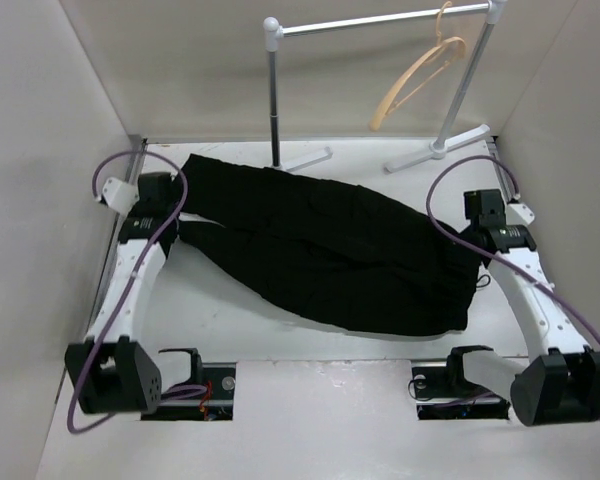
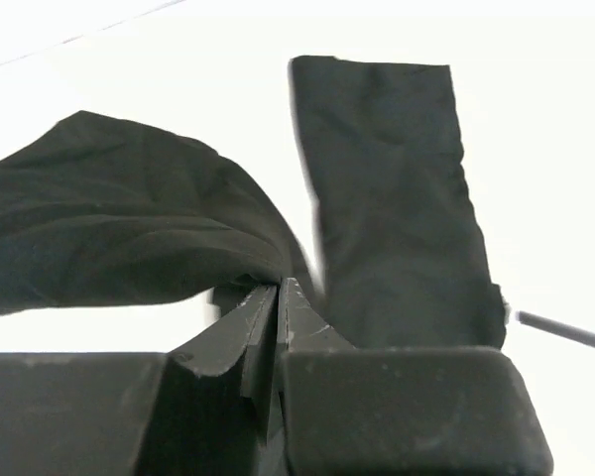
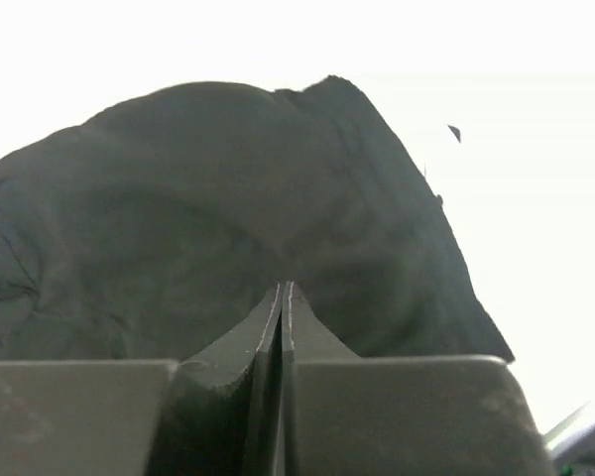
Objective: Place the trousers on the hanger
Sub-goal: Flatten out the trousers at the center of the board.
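Note:
The black trousers (image 1: 330, 250) lie spread across the table, legs toward the back left and the wide end at the right. My left gripper (image 1: 180, 215) sits at the leg end. In the left wrist view this gripper (image 2: 280, 286) is shut, with a fold of the trousers (image 2: 387, 198) pinched at its tips and one leg lying flat beyond. My right gripper (image 1: 472, 255) is at the right end. Its wrist view has the gripper (image 3: 283, 288) shut, tips pressed into the bunched trousers (image 3: 228, 218). The tan wooden hanger (image 1: 420, 75) hangs on the rail at the back right.
A white-and-grey rail stand (image 1: 380, 20) stands at the back, with its feet (image 1: 305, 158) on the table just behind the trousers. Plain walls close in the table on the left, right and back. Both arm bases sit at the near edge.

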Available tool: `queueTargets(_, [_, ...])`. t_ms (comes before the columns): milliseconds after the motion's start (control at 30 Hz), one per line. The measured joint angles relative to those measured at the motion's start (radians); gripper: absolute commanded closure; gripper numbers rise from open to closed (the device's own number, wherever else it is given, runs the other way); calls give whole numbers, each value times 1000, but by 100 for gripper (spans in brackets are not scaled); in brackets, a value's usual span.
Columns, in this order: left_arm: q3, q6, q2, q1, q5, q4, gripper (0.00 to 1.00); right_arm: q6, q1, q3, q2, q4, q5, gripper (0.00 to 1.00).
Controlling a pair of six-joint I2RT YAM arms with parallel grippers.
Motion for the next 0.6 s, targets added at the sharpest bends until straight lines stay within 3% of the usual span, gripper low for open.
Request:
queueTargets(133, [56,20,89,-40,-11,56,99,7,80,-28,19,37,-61,54])
queueTargets(167, [47,21,85,-45,-12,56,99,23,116,-74,-9,43,-82,50])
queueTargets(367, [-84,21,-25,-24,-4,34,99,152,243,-295,-136,-46,-173,48])
queueTargets(433, [-122,21,-66,-5,8,14,98,196,274,-312,-145,-79,-186,42])
queueTargets(600, [-202,22,-159,28,39,-20,98,314,340,-317,-190,-163,-205,45])
